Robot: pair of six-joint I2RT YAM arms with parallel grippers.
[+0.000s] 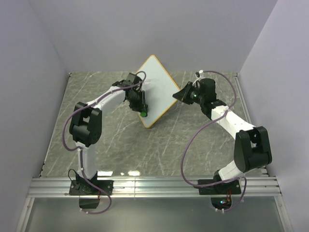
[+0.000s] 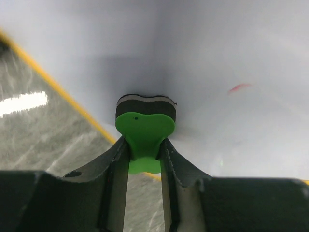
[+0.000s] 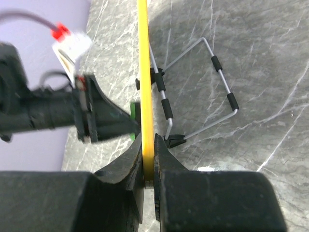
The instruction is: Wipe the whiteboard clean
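Note:
The whiteboard (image 1: 157, 82) stands tilted on a corner, white with an orange-tan rim (image 2: 58, 87). My left gripper (image 1: 142, 107) is shut on a small green eraser (image 2: 145, 128), whose dark felt face presses against the whiteboard (image 2: 217, 53) near its lower edge. To the eraser's right on the board is a short red mark (image 2: 240, 87). My right gripper (image 3: 148, 145) is shut on the whiteboard's yellow edge (image 3: 144, 72), at the board's right corner (image 1: 176, 94). In the right wrist view the left gripper (image 3: 126, 122) and the eraser (image 3: 133, 110) show on the far side of the board.
A wire stand (image 3: 212, 92) with black sleeves sticks out behind the board over the grey marble tabletop (image 1: 120, 150). Purple walls enclose the table on the left, the back and the right. An aluminium rail (image 1: 154, 186) carries both arm bases at the near edge.

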